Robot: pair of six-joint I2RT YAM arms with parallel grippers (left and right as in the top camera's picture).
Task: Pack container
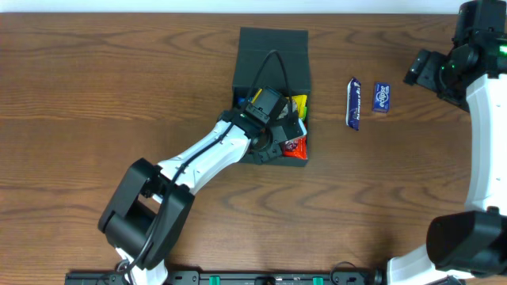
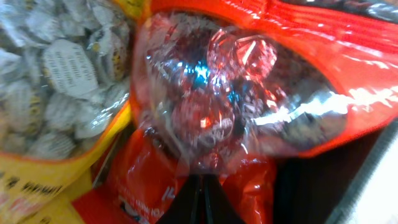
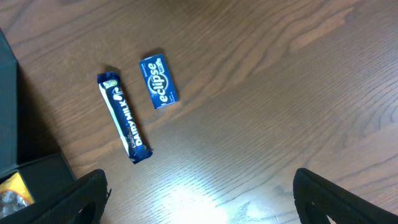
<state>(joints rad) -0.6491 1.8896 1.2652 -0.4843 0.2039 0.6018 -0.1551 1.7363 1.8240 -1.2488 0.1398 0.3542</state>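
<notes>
The container point(image 1: 273, 46), a dark square box with its flap lid laid open at the back, stands mid-table. It holds a yellow bag of silver-wrapped sweets point(image 2: 56, 81) and a red bag with a clear window of red sweets point(image 2: 211, 93). My left gripper point(image 2: 202, 200) is down inside the box, fingers together, pinching the middle of the red bag point(image 1: 295, 146). My right gripper point(image 3: 199, 199) is open and empty above bare table at the far right point(image 1: 420, 70). The box's corner point(image 3: 9, 112) shows in the right wrist view.
A blue Dairy Milk bar point(image 1: 353, 104) and a small blue Eclipse pack point(image 1: 382, 98) lie on the wood table to the right of the box. Both also show in the right wrist view, the bar point(image 3: 124, 118) and the pack point(image 3: 158, 81).
</notes>
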